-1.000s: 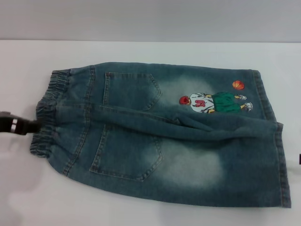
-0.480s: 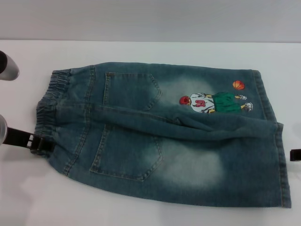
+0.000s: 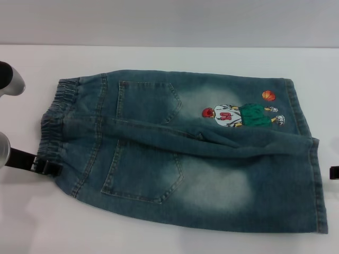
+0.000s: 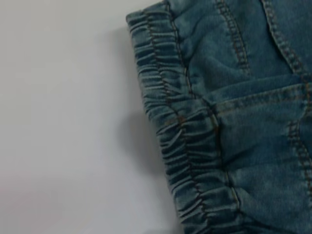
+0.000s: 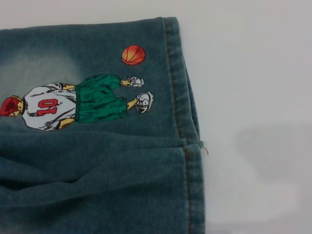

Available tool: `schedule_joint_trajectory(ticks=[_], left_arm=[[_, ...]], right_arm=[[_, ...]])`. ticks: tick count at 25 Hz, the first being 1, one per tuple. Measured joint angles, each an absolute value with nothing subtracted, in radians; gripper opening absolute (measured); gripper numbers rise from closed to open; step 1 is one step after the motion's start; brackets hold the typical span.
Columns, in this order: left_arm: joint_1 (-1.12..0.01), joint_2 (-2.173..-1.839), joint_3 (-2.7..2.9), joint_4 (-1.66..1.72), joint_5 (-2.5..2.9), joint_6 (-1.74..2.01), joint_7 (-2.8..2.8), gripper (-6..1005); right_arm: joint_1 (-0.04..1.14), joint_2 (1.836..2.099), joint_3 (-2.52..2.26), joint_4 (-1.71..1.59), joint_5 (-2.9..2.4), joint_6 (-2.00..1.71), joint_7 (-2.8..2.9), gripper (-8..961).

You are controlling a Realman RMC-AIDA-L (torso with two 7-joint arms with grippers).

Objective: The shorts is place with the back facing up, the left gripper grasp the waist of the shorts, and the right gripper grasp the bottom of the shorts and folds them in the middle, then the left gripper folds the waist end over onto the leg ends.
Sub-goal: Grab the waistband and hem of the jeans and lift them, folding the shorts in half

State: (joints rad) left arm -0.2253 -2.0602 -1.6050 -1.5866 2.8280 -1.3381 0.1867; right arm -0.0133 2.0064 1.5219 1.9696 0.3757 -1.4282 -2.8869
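At the left edge of the table (image 3: 159, 241), my left gripper (image 3: 48, 167) reaches in low, pointing steeply down, its black tip over the near part of the waist of the shorts (image 3: 53, 127); I cannot tell how its fingers stand. Behind it my arm runs off left as a black strap-like link and a silver-white sleeve. The waist is a gathered, ruffled elastic band of darker denim, ribbed with fine stitched pleats (image 4: 180, 146). The shorts (image 3: 185, 153) lie flat, back up, waist left and legs right: faded blue denim with whitish worn patches, two stitched back pockets, a diagonal crease between the legs. My right gripper (image 3: 334, 172) shows only as a black sliver at the right edge, just beside the bottom of the shorts (image 3: 312, 174), fingers unseen. The far hem carries a cartoon player (image 5: 73, 102) and an orange ball (image 5: 133, 54).
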Motion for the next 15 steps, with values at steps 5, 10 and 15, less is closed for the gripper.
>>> schedule_joint_trajectory(ticks=[5,10,15], left_arm=[[-0.229,-2.06,-1.604,-1.576,2.828,-1.333,0.186,750],[-0.239,-2.06,-1.603,-1.556,2.827,-1.327,0.186,749],[-0.253,-2.06,-1.596,-1.538,2.823,-1.328,0.186,748]], right_arm=[[-0.011,2.002,1.521,1.971,0.376,-1.428,-2.887,695],[-0.008,1.999,1.521,1.971,0.376,-1.428,-2.887,694],[-0.007,1.994,1.521,1.972,0.376,-1.428,-2.887,694]])
